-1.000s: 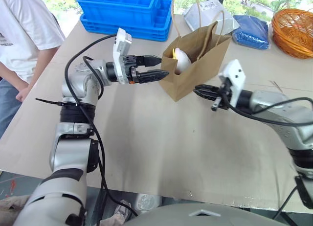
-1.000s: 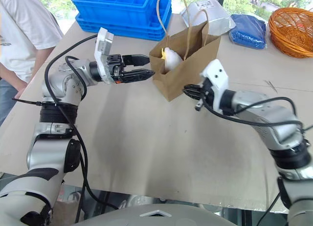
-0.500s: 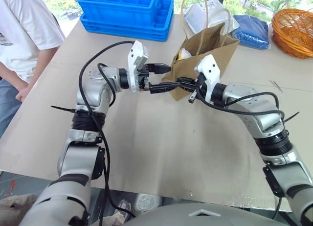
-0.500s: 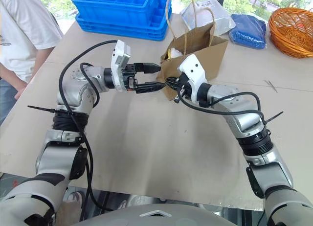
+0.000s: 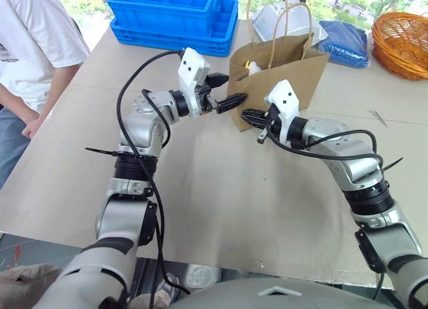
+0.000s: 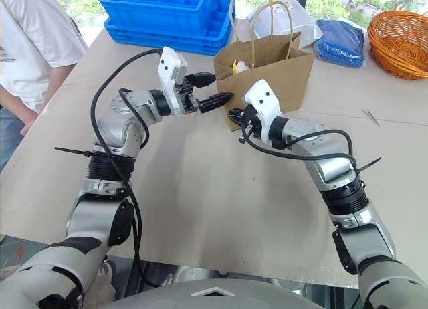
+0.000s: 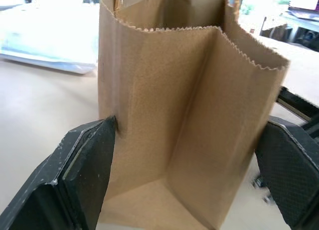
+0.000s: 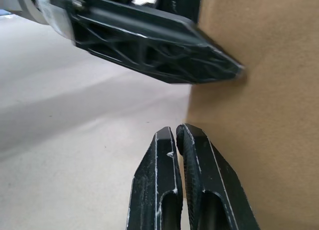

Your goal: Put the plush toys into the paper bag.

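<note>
Kraft paper bag (image 5: 281, 81) holds white toy (image 5: 253, 67); left fingers (image 5: 235, 99) wide, right fingers (image 5: 250, 116) closed empty.

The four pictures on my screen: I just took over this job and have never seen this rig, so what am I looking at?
It is a two-armed humanoid robot at a table. The two wide pictures come from its head, looking down over the arms. The other two come from cameras on each wrist.

The brown paper bag stands upright with a white plush toy peeking out. The left hand is open, its fingers straddling the bag's near corner. The right hand is shut, empty, at the bag's lower front.

Behind are blue crates, a silver pouch, a blue bag and a wicker basket. A person stands at the left.
</note>
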Robot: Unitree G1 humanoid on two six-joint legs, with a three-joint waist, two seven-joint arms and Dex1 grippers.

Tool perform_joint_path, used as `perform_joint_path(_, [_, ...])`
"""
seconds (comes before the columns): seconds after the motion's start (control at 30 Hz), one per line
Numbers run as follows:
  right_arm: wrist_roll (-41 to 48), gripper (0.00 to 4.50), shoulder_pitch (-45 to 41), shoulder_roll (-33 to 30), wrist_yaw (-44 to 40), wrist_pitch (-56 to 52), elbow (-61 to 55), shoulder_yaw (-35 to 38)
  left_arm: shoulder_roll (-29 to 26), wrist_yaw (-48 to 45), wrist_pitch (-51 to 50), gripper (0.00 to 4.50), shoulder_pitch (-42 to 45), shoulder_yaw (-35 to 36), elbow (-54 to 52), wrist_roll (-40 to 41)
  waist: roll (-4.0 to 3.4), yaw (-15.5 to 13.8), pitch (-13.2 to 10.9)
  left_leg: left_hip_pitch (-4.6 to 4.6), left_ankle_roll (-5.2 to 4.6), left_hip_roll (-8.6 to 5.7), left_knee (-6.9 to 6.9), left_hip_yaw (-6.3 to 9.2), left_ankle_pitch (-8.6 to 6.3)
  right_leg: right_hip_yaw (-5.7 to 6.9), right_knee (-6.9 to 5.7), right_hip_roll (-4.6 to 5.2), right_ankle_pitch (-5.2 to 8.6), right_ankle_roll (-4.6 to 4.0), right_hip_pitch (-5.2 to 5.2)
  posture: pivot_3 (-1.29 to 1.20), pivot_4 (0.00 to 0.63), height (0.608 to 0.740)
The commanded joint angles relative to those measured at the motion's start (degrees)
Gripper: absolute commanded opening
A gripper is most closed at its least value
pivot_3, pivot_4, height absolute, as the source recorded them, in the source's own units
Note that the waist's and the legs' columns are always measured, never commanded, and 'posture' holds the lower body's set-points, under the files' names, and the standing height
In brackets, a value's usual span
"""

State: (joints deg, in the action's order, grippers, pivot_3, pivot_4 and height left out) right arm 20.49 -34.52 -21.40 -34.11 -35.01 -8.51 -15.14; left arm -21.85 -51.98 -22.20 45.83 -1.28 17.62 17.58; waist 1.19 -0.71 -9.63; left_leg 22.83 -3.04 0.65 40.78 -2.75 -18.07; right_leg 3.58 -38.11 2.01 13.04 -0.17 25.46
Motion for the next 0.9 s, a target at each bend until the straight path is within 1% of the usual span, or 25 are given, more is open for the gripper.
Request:
perform_joint_path(0.03, [-0.49,0.04,0.13,0.39,-0.8,1.14,-1.07,1.53,0.8,3.23,1.51,4.5,0.52,0.28,-1.3,-1.25,0.0,0.0,0.0,0.0,0.0,0.0,0.0,0.0,0.0,0.0,0.0,0.0,0.0,0.0,0.0,0.0,0.15,0.74])
perform_joint_path(0.17, [-0.77,0.04,0.54,0.65,-0.92,1.02,-1.3,1.8,0.97,4.13,3.43,4.5,0.18,-0.81,-1.46,-3.02,0.0,0.02,0.0,0.0,0.0,0.0,0.02,0.0,0.0,0.0,-0.01,0.0,0.0,0.0,0.0,0.0,0.15,0.74])
perform_joint_path(0.3, [-1.05,0.04,1.06,0.76,-1.14,0.88,-1.71,1.79,2.35,4.78,4.98,4.5,1.25,-1.86,0.45,-4.15,0.0,-0.08,0.0,0.0,0.0,0.0,0.03,0.0,0.0,0.0,-0.01,0.0,0.0,0.0,0.0,0.0,0.15,0.74])
perform_joint_path(0.43, [-1.02,0.04,1.82,0.67,-0.76,0.24,-2.89,2.22,4.54,7.34,9.02,4.5,3.65,-2.19,5.97,-6.67,0.01,-0.12,0.0,0.0,0.0,-0.01,0.06,0.0,0.0,0.01,-0.01,0.0,0.0,0.0,-0.01,0.0,0.15,0.74])
perform_joint_path(0.47, [-0.96,0.0,2.15,0.57,-0.6,-0.05,-3.43,2.39,4.97,6.86,9.61,4.01,3.87,-2.14,6.85,-6.59,0.01,-0.09,0.0,0.0,0.0,-0.01,0.07,0.0,0.0,0.02,-0.01,0.0,0.0,0.0,-0.02,0.0,0.15,0.74])
perform_joint_path(0.5, [-0.88,0.0,2.49,0.45,-0.5,-0.32,-4.0,2.55,5.3,6.6,10.16,3.99,3.99,-2.04,7.49,-6.56,0.01,-0.04,0.0,0.0,0.0,-0.01,0.07,0.0,0.0,0.02,-0.01,0.0,0.0,0.01,-0.02,0.0,0.15,0.74])
perform_joint_path(0.57, [-0.63,0.0,3.41,0.11,-0.28,-1.1,-5.48,2.95,5.72,6.46,11.85,3.28,4.27,-1.86,9.15,-6.85,0.01,-0.03,0.0,0.0,0.0,-0.01,0.07,-0.01,0.0,0.01,-0.02,0.0,0.0,0.01,-0.02,0.0,0.15,0.74])
perform_joint_path(0.63, [-0.51,0.0,4.28,-0.19,-0.07,-1.91,-6.85,3.38,5.9,6.35,13.29,2.29,4.53,-1.62,10.48,-7.1,0.0,-0.03,0.0,0.0,0.0,-0.01,0.07,0.0,0.0,0.02,-0.03,0.0,0.0,0.01,-0.02,0.0,0.15,0.74])
perform_joint_path(0.67, [-0.44,0.0,4.79,-0.3,0.11,-2.41,-7.6,3.7,5.93,6.25,13.9,1.66,4.69,-1.49,11.12,-7.18,0.0,0.02,0.0,0.0,0.0,-0.01,0.07,0.0,0.0,0.02,-0.03,0.0,0.0,0.01,-0.02,0.0,0.15,0.74])
perform_joint_path(0.77, [-0.17,0.0,6.28,-0.74,0.56,-3.91,-9.73,4.62,5.95,5.84,15.73,0.29,5.04,-1.24,12.62,-7.34,0.0,0.03,0.0,-0.01,0.0,-0.01,0.08,-0.01,0.0,0.02,-0.03,0.0,0.0,0.01,-0.02,0.0,0.15,0.74])
perform_joint_path(0.8, [-0.06,0.0,6.82,-0.94,0.7,-4.38,-10.49,4.95,5.92,5.75,16.38,0.07,5.04,-1.2,12.9,-7.43,0.0,0.01,0.0,-0.01,0.0,-0.01,0.07,-0.01,0.0,0.02,-0.03,0.0,0.0,0.01,-0.02,0.0,0.15,0.74])
perform_joint_path(0.9, [0.29,0.0,7.9,-1.25,1.19,-5.65,-12.27,5.75,5.82,5.07,18.03,0.07,4.68,-0.86,12.96,-7.08,0.01,-0.02,0.0,-0.01,0.0,-0.01,0.08,-0.01,0.0,0.02,-0.04,0.0,-0.01,0.01,-0.02,0.0,0.15,0.74])
